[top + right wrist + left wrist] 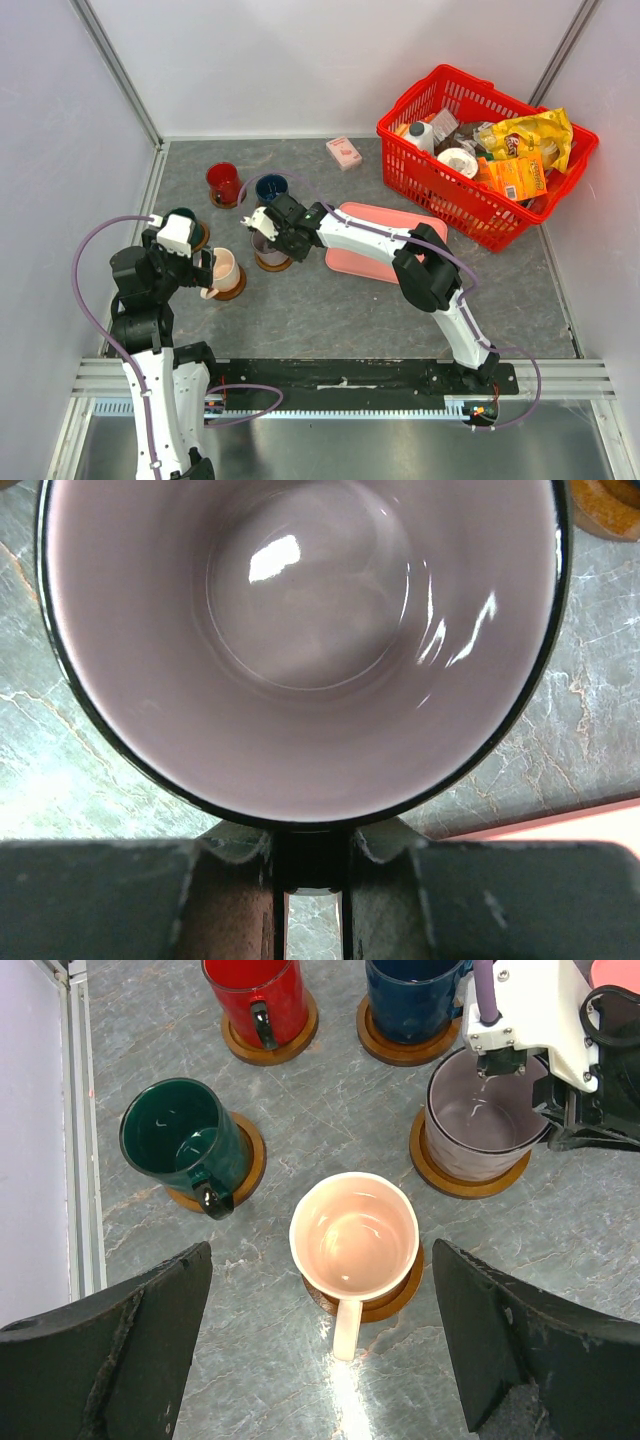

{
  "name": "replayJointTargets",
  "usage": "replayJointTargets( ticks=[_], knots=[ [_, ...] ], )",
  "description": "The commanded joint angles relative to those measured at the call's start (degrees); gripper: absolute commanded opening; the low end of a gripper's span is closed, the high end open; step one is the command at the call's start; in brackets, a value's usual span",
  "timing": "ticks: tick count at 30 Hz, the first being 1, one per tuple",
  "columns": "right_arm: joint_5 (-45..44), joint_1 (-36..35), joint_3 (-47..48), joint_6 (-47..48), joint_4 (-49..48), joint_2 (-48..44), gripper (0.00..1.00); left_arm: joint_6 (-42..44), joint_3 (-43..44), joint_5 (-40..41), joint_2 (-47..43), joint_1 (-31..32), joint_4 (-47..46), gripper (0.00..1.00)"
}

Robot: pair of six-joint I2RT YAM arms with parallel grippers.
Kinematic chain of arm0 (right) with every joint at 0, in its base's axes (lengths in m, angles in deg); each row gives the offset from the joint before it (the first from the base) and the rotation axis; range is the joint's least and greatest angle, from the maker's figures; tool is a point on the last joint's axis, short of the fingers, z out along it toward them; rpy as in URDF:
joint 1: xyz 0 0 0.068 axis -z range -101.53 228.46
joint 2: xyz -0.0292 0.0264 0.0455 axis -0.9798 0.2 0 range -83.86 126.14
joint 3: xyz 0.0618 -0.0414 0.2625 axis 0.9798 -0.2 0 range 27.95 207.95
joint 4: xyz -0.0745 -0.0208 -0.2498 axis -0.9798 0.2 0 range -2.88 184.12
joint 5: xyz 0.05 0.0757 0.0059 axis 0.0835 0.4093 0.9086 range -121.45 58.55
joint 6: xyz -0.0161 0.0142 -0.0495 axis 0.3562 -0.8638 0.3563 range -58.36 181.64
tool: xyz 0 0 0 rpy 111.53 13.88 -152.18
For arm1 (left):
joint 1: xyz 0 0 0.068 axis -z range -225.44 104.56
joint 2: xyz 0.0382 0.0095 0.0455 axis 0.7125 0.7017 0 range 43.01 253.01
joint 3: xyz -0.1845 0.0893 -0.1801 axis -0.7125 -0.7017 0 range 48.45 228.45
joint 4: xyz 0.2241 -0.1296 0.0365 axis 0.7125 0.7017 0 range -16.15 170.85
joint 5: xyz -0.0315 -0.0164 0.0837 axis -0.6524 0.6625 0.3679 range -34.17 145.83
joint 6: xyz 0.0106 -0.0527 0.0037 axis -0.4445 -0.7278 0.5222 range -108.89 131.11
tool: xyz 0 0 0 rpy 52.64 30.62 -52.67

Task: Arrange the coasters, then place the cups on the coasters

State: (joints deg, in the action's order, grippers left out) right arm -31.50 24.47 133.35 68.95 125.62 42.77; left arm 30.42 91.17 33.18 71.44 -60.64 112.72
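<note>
Five cups stand on brown coasters at the table's left. The red cup (255, 1000) and navy cup (412, 995) are at the back, the dark green cup (180, 1140) to the left. The cream cup (355, 1235) sits on its coaster (400, 1300), handle towards my left gripper (320, 1360), which hangs open above and just short of it. My right gripper (312, 865) is shut on the handle of the grey cup (300, 630), which appears to rest on a coaster (470, 1178). From above, the right gripper (270, 228) is over the grey cup (268, 250).
A pink tray (370, 262) lies under the right arm. A red basket (470, 215) full of packaged goods stands at the back right. A small pink box (343, 152) lies near the back wall. A metal rail (150, 200) runs along the left edge.
</note>
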Motion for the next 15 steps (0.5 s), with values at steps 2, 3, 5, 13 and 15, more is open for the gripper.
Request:
replayJointTargets(
  ticks=[2, 3, 5, 13, 15],
  knots=[
    [1.46, -0.41, 0.85, 1.04, -1.5, -0.15, 0.18, -1.12, -0.36, -0.55, -0.56, -0.44, -1.87, 0.96],
    [1.37, -0.41, 0.85, 1.13, -1.41, -0.24, 0.2, -1.12, -0.36, -0.64, -0.56, -0.36, -1.87, 0.96],
    [1.11, -0.41, 0.85, 1.39, -1.33, -0.42, 0.25, -1.12, -0.44, -0.55, -0.56, -0.36, -1.96, 0.96],
    [0.41, -0.41, 0.77, 2.27, -0.97, -1.47, 0.5, -1.2, -0.44, -0.46, -0.39, -0.36, -1.87, 0.96],
    [0.41, -0.41, 1.03, 2.79, -0.62, -1.99, 0.55, -1.12, -0.44, -0.37, -0.47, -0.36, -1.87, 0.96]
  ],
)
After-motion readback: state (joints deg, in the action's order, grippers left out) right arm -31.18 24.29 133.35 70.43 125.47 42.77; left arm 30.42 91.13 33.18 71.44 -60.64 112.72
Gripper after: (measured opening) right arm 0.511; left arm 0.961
